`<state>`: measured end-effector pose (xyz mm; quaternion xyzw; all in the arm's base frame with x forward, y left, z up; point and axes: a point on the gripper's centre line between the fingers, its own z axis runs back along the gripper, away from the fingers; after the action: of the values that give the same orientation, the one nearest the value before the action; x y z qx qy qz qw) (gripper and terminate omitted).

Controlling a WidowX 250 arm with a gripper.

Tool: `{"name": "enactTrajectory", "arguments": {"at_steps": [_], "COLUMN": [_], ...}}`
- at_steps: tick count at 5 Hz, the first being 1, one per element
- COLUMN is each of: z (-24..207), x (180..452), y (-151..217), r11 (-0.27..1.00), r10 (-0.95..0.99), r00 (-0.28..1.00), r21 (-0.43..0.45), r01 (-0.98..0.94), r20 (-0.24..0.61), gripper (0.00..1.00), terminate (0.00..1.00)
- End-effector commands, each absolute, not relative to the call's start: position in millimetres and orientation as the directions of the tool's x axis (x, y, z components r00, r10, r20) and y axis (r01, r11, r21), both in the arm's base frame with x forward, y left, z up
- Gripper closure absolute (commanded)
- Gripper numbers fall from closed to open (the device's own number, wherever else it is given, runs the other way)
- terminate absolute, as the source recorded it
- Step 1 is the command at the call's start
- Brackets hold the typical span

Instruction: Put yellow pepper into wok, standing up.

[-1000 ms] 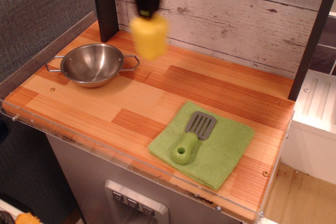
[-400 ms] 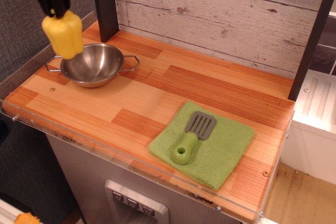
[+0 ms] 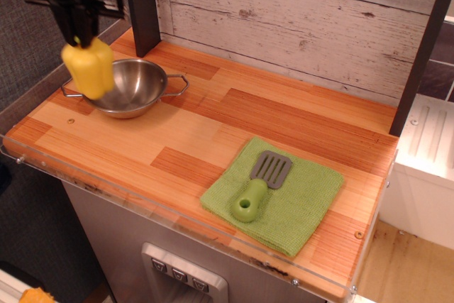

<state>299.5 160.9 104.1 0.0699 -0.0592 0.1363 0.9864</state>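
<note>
Wok at far left of wooden counter, holding nothing. Yellow pepper hanging directly beneath the gripper, clamped at its top, upright, overlapping the wok's left rim. Green cloth with spatula well apart, near right.

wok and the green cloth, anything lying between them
Nothing: in the single view only bare wooden countertop separates the wok from the green cloth.

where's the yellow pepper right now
The yellow pepper hangs from the gripper at the image's far left, stem up, overlapping the left rim of the wok and not yet set down inside.
</note>
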Motion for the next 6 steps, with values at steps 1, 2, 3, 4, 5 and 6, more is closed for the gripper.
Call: {"name": "enactTrajectory", "arguments": {"at_steps": [1, 2, 3, 4, 5, 6], "z": [100, 96, 94, 97, 108, 137], "x": [308, 310, 310, 310, 308, 301], "y": [152, 151, 149, 148, 146, 142], "r11": [0.949, 0.947, 0.943, 0.941, 0.94, 0.938], "r10": [0.259, 0.262, 0.283, 0.291, 0.292, 0.296], "r00": [0.952, 0.952, 0.947, 0.943, 0.938, 0.922], "r21": [0.141, 0.146, 0.136, 0.129, 0.124, 0.105], "r01": [-0.282, -0.285, -0.304, -0.313, -0.317, -0.33], "r20": [0.165, 0.156, 0.154, 0.163, 0.187, 0.251], "gripper": [1.0, 1.0, 0.0, 0.0, 0.0, 0.0], "terminate": [0.0, 0.0, 0.0, 0.0, 0.0, 0.0]}}
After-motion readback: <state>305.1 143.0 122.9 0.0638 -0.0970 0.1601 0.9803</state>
